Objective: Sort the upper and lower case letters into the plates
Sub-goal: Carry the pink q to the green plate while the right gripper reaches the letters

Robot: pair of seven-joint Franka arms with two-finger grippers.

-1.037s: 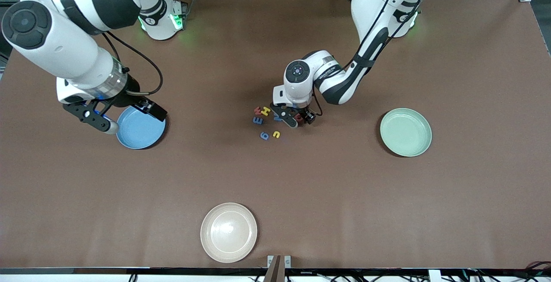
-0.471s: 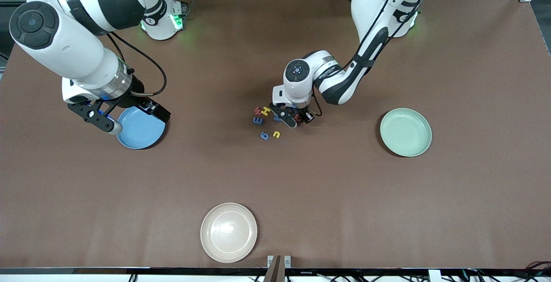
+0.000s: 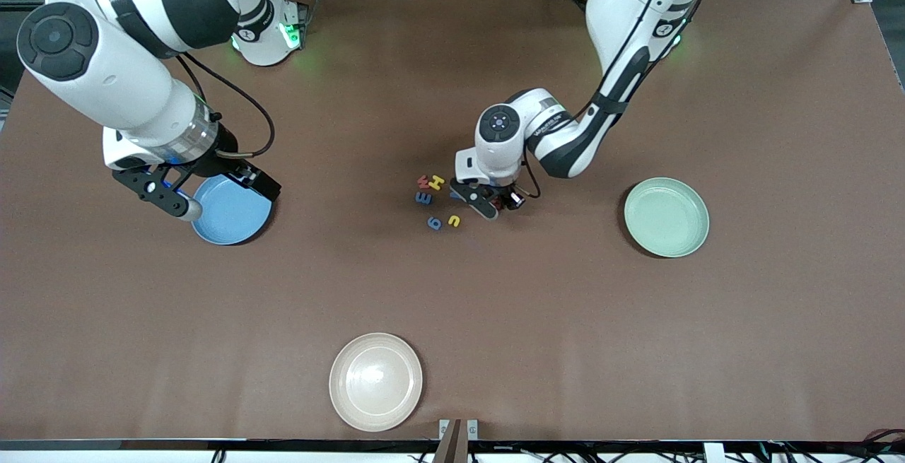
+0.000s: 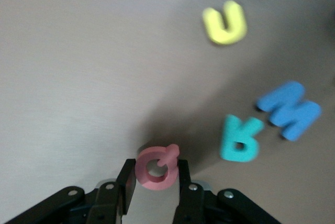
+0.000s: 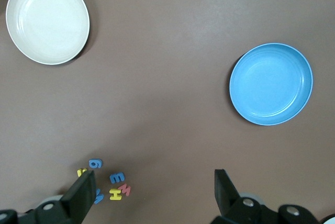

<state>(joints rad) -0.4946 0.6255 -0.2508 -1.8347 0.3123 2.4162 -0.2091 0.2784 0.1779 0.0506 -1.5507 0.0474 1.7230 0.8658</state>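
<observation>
My left gripper (image 3: 497, 201) is shut on a red round lower-case letter (image 4: 156, 167) and holds it just above the table beside the letter cluster. On the table lie a teal R (image 4: 239, 139), a blue M (image 4: 289, 110), a yellow u (image 4: 225, 22), a blue E (image 3: 423, 198), a yellow H (image 3: 437, 182), a red letter (image 3: 423, 181) and a blue g (image 3: 434, 223). My right gripper (image 3: 212, 193) hangs wide open and empty high over bare table between the blue plate (image 3: 233, 219) and the letters. The mint green plate (image 3: 666, 217) sits toward the left arm's end and holds nothing.
A cream-white plate (image 3: 375, 381) lies near the table's front edge, nearest the front camera. The right wrist view shows it (image 5: 47, 20), the blue plate (image 5: 270, 84) and the letter cluster (image 5: 117, 177).
My left gripper has moved a little toward the table's front edge, with the red letter in it. The right arm shifted slightly, then held still.
</observation>
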